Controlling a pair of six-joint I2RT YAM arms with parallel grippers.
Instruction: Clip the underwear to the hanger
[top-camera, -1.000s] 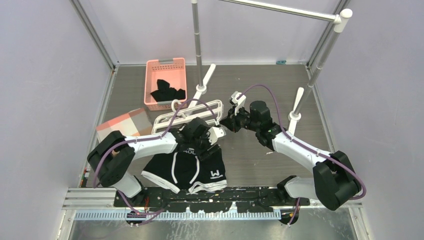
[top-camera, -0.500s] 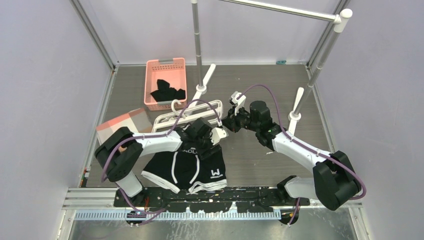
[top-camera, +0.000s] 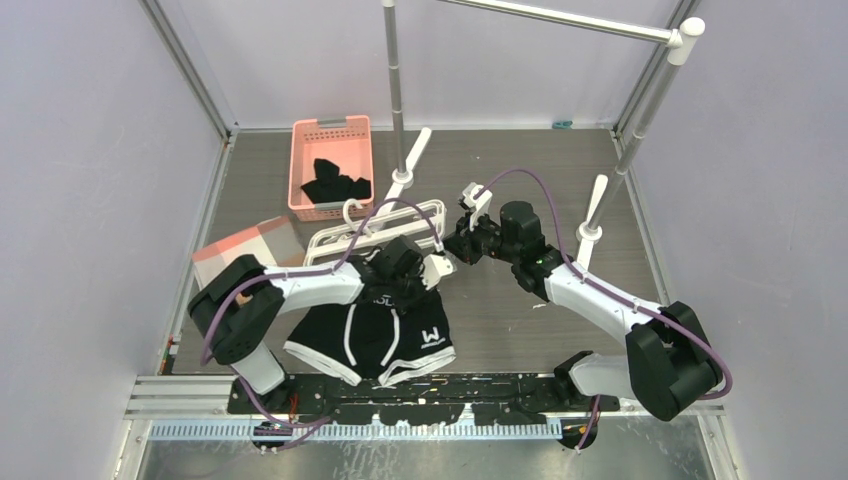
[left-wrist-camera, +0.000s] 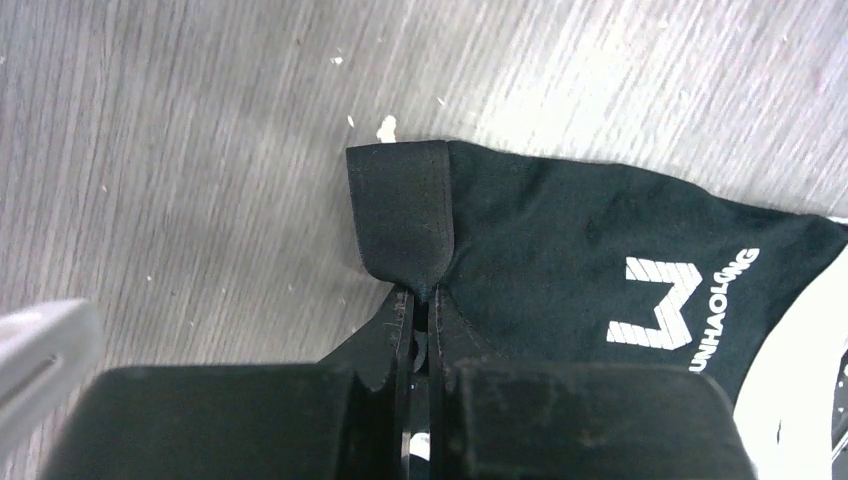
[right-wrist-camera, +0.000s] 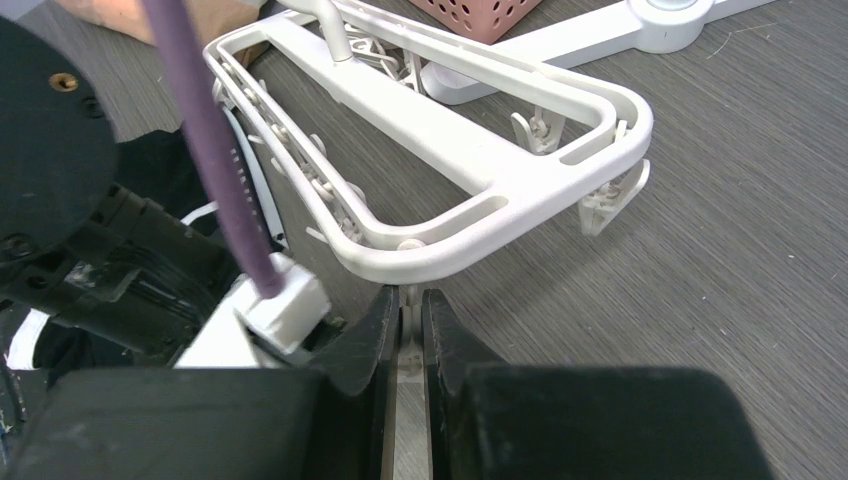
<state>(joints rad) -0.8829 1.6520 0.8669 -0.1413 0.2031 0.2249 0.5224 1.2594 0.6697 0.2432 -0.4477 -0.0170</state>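
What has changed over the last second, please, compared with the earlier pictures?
The left tool has closed on a folded waistband corner of the underwear, and the garment's logo side has drawn slightly up toward it. The right tool stays clamped on the end of the hanger; the hanger and the pink basket have not moved.

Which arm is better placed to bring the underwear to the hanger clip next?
Left. The left claw is shut on a folded edge of the underwear; the right claw is busy pinching a clip at the rim of the hanger.
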